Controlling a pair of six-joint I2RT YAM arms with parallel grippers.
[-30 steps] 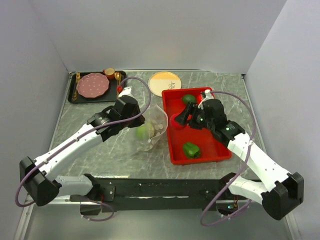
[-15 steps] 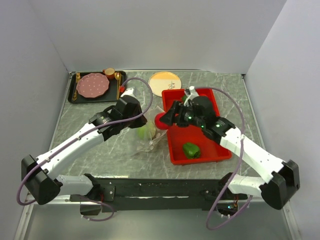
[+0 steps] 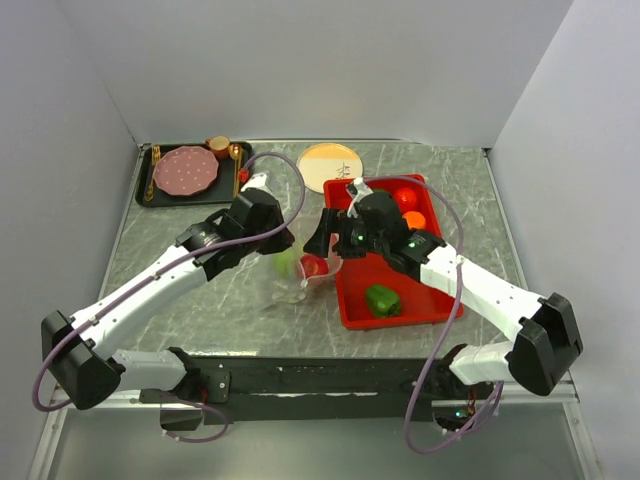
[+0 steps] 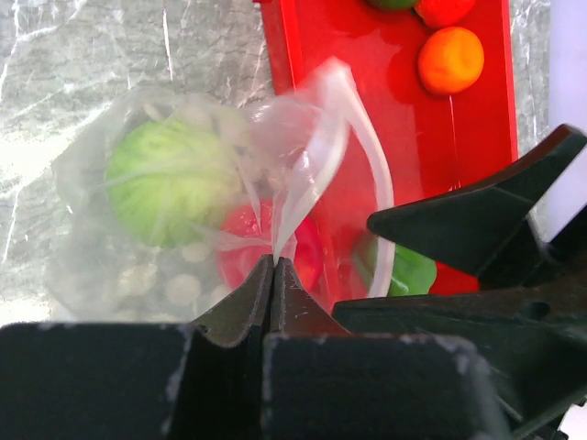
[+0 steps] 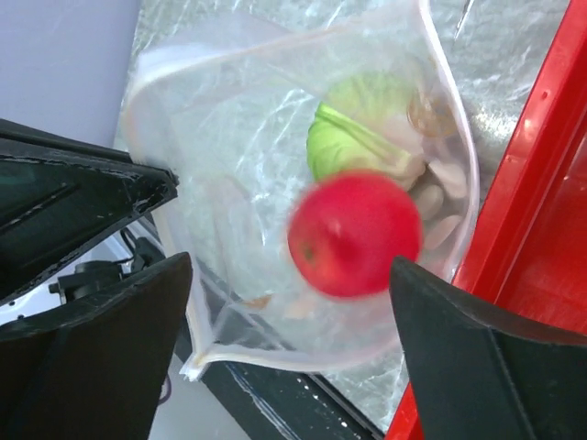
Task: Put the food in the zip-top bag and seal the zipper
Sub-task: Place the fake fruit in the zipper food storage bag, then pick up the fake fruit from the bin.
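Red apple (image 5: pixel 355 234) below wide right end effector (image 5: pixel 289 275) — wrist-only: left end effector (image 4: pixel 273 275) tight on zip-top bag (image 4: pixel 316 128)

The table (image 3: pixel 460 170) is viewed from above its near edge; both wrist cameras are aimed down, close, at the zip-top bag (image 5: pixel 220 128) (shared by all views).

The zip-top bag (image 5: pixel 229 128) is thin clear plastic film, crinkled, throwing glare off every fold. The red apple (image 5: pixel 356 234) looks smooth and glossy; the light green cabbage (image 4: pixel 165 183) is duller and ribbed with veins. The red tray (image 4: pixel 413 137) is hard, shiny plastic. The orange (image 4: pixel 450 60) has a matt, faintly pebbled skin. The bench (image 4: pixel 110 55) is grey marbled stone-look with a soft sheen. The left pincer (image 4: pixel 273 266) is matt black plastic, scuffed pale at its edges.
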